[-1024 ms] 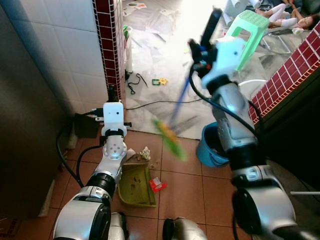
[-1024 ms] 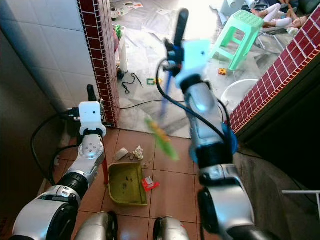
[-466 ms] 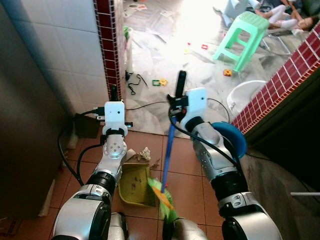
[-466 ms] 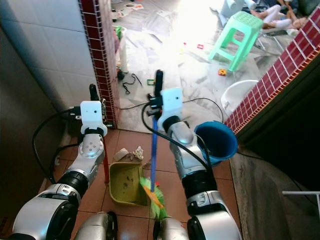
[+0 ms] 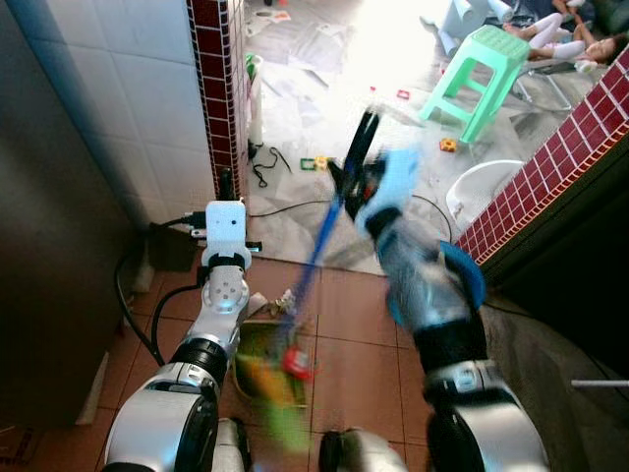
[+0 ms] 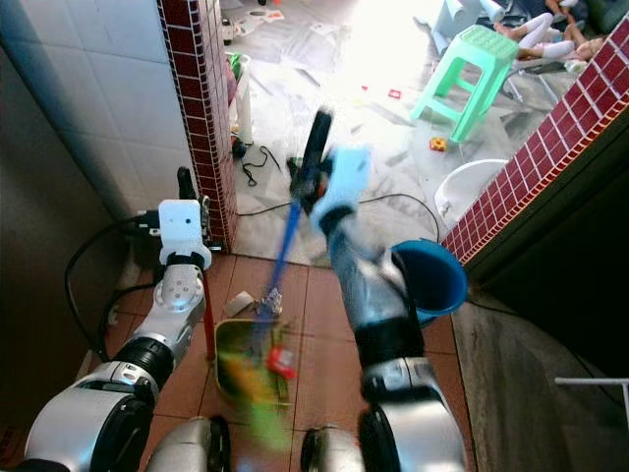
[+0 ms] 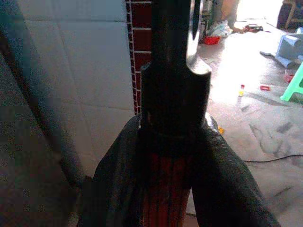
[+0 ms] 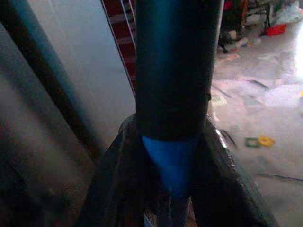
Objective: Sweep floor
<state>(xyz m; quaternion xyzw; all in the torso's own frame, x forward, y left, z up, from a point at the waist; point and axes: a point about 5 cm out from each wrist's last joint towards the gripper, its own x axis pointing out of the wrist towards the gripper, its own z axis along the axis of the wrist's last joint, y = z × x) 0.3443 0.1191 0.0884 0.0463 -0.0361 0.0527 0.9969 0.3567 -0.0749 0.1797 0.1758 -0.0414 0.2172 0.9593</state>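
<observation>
My right gripper [image 5: 362, 138] is shut on the blue handle [image 5: 316, 246] of a broom, and its arm is blurred with motion. The blurred green and yellow broom head [image 5: 282, 418] lies over the front of the yellow-green dustpan [image 5: 257, 366]. A red scrap [image 5: 298, 362] sits at the pan's right edge. Crumpled paper [image 5: 286, 301] lies just beyond the pan. My left gripper [image 5: 224, 185] is shut on the dustpan's upright red handle [image 6: 207, 324], close to the tiled pillar. The wrist views show the red handle [image 7: 165, 189] and the blue handle [image 8: 173, 163] between the fingers.
A blue bucket [image 5: 464, 277] stands right of my right arm. A red-tiled pillar [image 5: 220, 88] and white wall are on the left, a red-tiled wall [image 5: 550, 167] on the right. Beyond lie cables [image 5: 263, 167], a white basin [image 5: 480, 185], a green stool [image 5: 482, 59], small toys and a person's legs [image 5: 550, 25].
The broom came down from its raised position, and its head has swept left from beside the pan onto the dustpan. The left arm and dustpan have stayed put.
</observation>
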